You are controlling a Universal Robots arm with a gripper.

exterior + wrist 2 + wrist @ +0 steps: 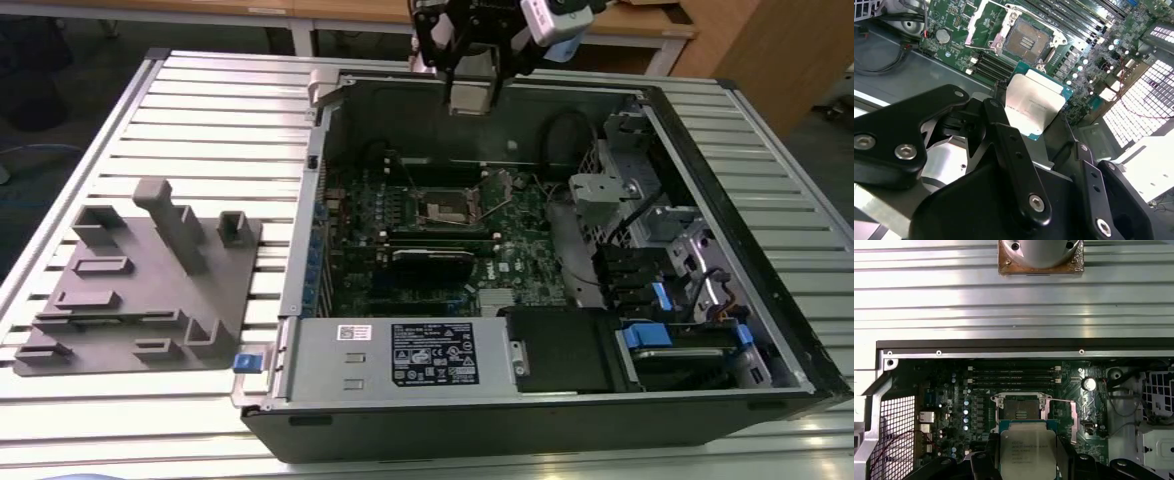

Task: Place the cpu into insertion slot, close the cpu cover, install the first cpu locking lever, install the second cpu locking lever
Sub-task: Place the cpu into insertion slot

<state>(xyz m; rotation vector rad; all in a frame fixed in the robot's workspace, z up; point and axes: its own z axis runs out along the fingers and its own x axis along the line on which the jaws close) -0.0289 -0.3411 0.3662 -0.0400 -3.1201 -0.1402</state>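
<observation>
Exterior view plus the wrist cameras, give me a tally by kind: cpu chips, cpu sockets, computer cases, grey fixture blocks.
cpu: 1
insertion slot: 1
computer case: 1
grey fixture block: 1
Total: 4

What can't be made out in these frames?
Flat square silver-grey cpu: one edge cut off by the frame in the first wrist view; a side hidden behind a finger of the black gripper in the second wrist view. Its underside faces away in both.
Square dark insertion slot: contacts too small in the exterior view.
</observation>
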